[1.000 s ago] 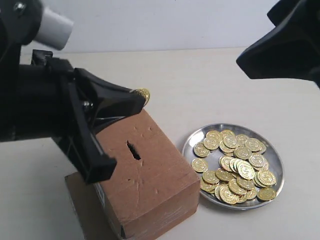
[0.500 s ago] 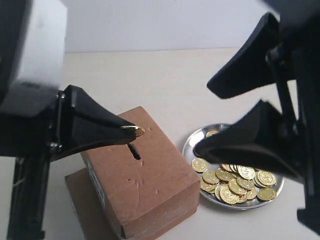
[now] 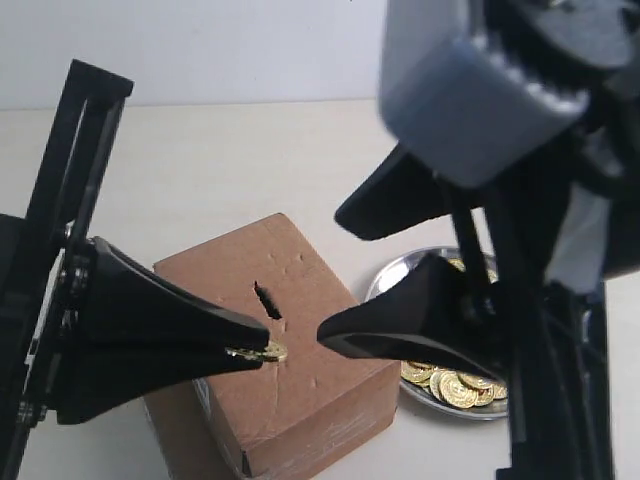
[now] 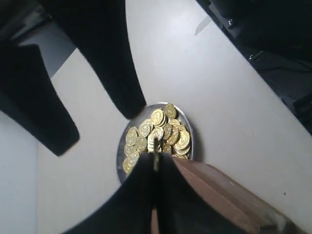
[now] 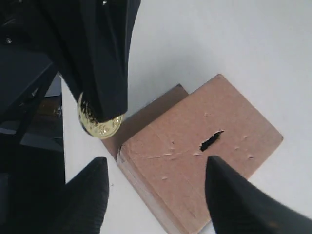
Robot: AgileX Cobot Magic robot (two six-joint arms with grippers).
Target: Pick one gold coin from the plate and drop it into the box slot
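Note:
My left gripper is shut on one gold coin, holding it over the front part of the brown box, short of the dark slot. In the left wrist view the coin shows edge-on between the shut fingers, with the silver plate of coins beyond. My right gripper hangs open and empty between box and plate. In the right wrist view its open jaws straddle the box, whose slot shows, and the coin hangs from the left gripper.
A flat brown cardboard sheet lies under the box on the pale table. My right arm's body fills the right of the exterior view and hides most of the plate's coins.
My left gripper has carried the coin from above the box's far edge down past the slot to its front part. The right arm has swung in from the upper right, over the plate towards the box.

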